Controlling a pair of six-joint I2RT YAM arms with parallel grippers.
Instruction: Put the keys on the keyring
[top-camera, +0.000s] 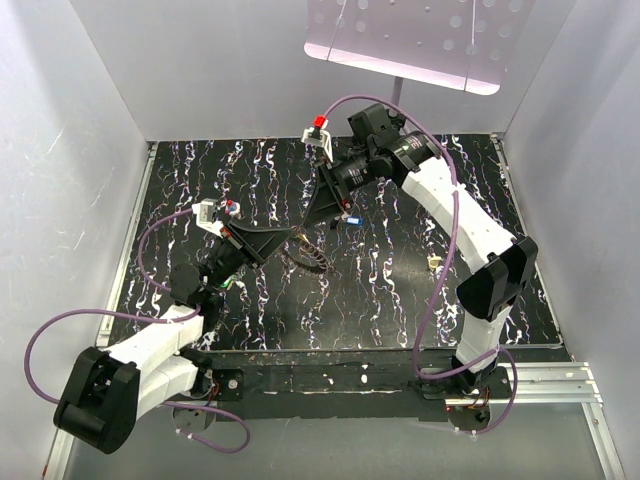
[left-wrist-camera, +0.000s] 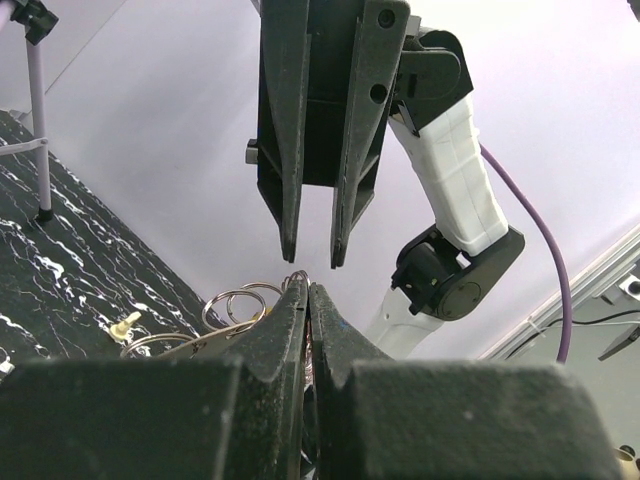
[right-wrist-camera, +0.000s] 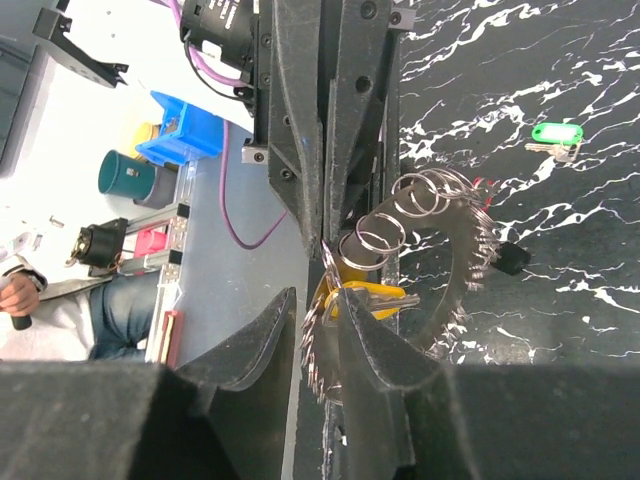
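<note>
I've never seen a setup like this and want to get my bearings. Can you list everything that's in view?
table: one, black with white veins, under everything
keyring: one, grey-tan, toothed rim, lifted between the two hands
wire rings: several, silver, strung on the keyring
yellow key: one, at the keyring, by the right hand's tips
green key: one, lying on the table
blue key: one, on the table, mid-far
beige key: one, on the table, right side
panel: one, pale, perforated, on a pole at the far edge
cables: two, purple, one per arm
arms: two, black and white, near edge
left hand: shut on the keyring
right hand: open, tips at the keyring
</note>
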